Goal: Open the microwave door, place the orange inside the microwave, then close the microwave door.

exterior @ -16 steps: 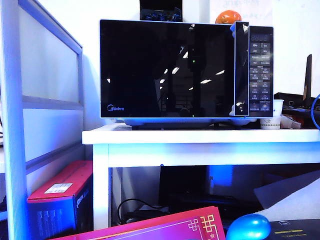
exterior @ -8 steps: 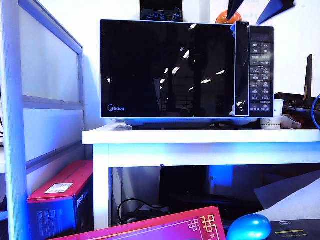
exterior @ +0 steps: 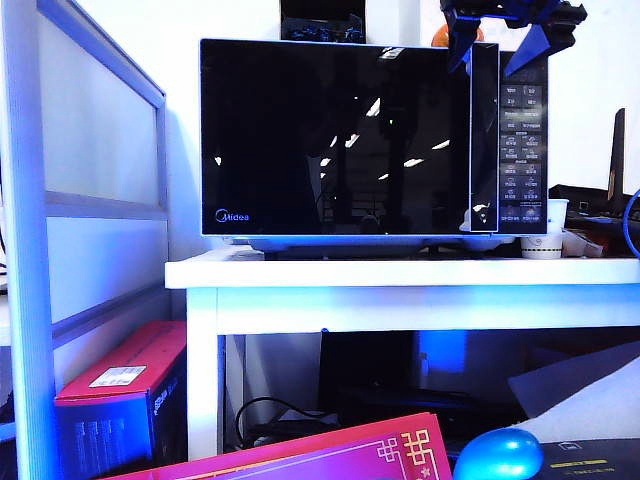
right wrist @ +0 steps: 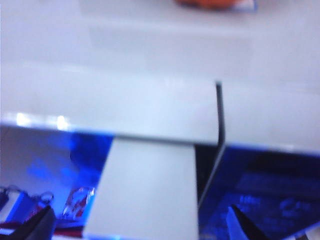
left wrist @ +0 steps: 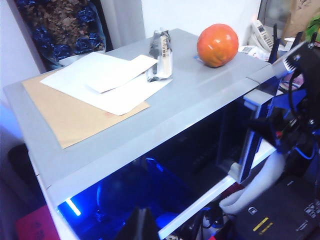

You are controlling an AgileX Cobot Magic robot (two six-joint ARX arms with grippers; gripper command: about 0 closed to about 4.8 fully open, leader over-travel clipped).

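So, quick update, all placed off the microwave (exterior: pixel 372 140). Right gripper (exterior: pixel 497 60) now hanging at its top right corner, fingers (exterior: pixel 459 52) spread wide, one either side of the handle strip on the microwave door (exterior: pixel 335 138). Wasn't anywhere in the outside view a second ago, only fingertips poking in half a second back, so clearly dropped down toward that edge. Not touching the strip yet as far as can be told; right wrist view too blurry to settle it.

Door shut flat against the front. Orange (left wrist: pixel 217 45) sitting up on the roof of the microwave, near its back right corner, just behind the right gripper, next to some loose papers (left wrist: pixel 107 80).

Left gripper (left wrist: pixel 140 225) parked above the microwave's front edge, looking down over the roof; fingers closed together, holding nothing.

Means step one barely started: probably closing on the handle strip and pulling next. Slippery glossy strip, so could easily slide off.
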